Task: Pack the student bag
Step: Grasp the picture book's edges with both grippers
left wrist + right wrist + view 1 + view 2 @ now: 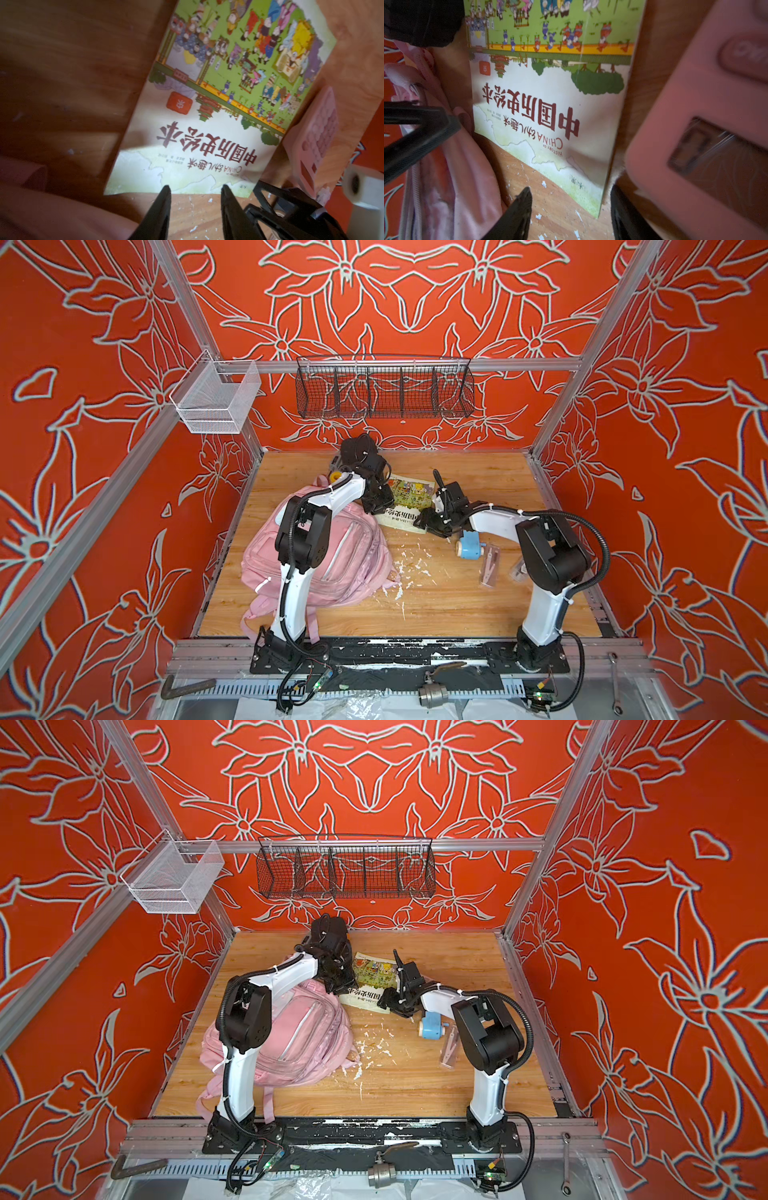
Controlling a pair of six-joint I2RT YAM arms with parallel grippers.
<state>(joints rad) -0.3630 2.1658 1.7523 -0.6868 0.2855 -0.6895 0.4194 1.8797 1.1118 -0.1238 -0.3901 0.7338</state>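
Bench: near half bare apart from white flecks, wide passage there. The student bag blocks the left side, its bulk just beside the book. A pink calculator hems in the book's opposite edge. The blue sharpener and clear cases crowd the right. Right rear corner bare.

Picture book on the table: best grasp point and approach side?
Grip the picture book by its title-end short edge, coming low from the front of the table. It lies flat. The student bag crowds one long side and a pink calculator the other, so that edge is likely freest.
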